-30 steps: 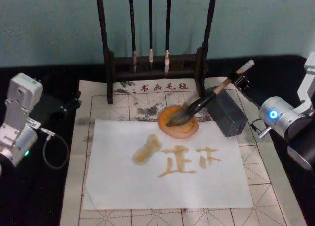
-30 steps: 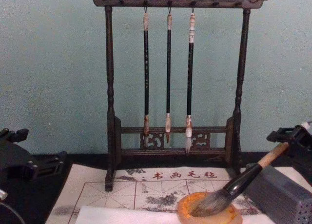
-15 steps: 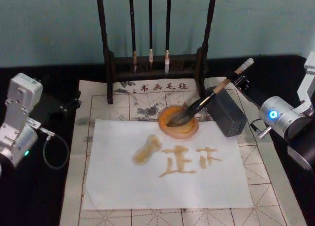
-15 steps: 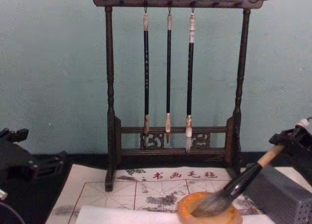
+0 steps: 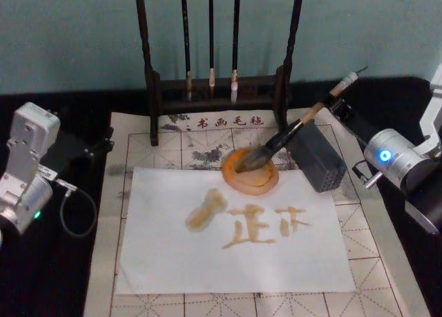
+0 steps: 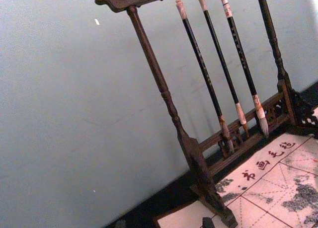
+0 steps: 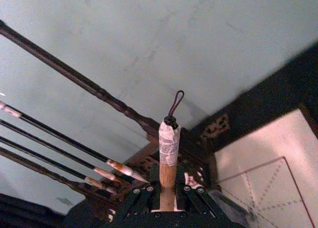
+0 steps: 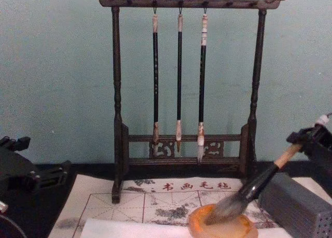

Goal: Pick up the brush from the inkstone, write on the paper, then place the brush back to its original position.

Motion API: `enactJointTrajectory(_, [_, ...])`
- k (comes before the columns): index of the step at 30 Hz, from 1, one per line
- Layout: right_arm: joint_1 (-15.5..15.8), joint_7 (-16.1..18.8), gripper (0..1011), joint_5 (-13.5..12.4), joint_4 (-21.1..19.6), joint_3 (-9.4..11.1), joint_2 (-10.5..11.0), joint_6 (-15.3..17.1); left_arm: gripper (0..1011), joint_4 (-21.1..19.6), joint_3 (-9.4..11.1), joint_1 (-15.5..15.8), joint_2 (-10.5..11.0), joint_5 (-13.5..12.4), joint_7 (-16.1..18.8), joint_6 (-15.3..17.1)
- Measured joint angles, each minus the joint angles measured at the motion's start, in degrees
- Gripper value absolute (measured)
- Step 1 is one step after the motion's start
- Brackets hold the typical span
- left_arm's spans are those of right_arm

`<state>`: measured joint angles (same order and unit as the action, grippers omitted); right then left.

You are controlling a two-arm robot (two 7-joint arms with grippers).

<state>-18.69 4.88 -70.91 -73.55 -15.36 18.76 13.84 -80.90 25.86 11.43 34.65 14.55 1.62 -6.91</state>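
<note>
Lying nearest me, the paper point(image 5: 235, 227) shows amber characters. At its far edge sits the inkstone point(image 5: 251, 173), with the bristles of the brush point(image 5: 286, 136) down in it and the shaft tilted up to my right, passing beside the grey block point(image 5: 318, 157). My right gripper point(image 5: 337, 110) clamps the tan handle below its white tip. My left gripper point(image 5: 90, 148) sits parked off the mat's left side. Farthest back, the rack point(image 5: 153, 89) holds three thin brushes point(image 5: 210, 34).

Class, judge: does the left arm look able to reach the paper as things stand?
Probably yes. The left end effector sits just off the mat's left edge, with nothing standing between it and the paper; the brush and inkstone are further right.
</note>
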Motion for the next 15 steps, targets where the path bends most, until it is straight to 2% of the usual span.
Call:
enactJointTrajectory(8, [-0.1,1.4,187,0.4,-1.6,-1.3,1.4,-2.3,1001,0.0,0.0,0.0,0.0,0.0,0.0,0.0])
enactJointTrajectory(12, [-0.1,2.9,187,2.2,-2.9,-2.5,2.7,-4.5,1001,0.0,0.0,0.0,0.0,0.0,0.0,0.0])
enactJointTrajectory(13, [0.0,4.1,187,3.7,-3.8,-3.2,3.7,-6.0,1001,0.0,0.0,0.0,0.0,0.0,0.0,0.0])
enactJointTrajectory(14, [0.0,4.1,187,3.7,-3.8,-3.2,3.7,-6.0,1001,0.0,0.0,0.0,0.0,0.0,0.0,0.0])
enactJointTrajectory(15, [0.1,5.0,187,4.8,-4.5,-3.5,4.3,-6.9,1001,0.0,0.0,0.0,0.0,0.0,0.0,0.0])
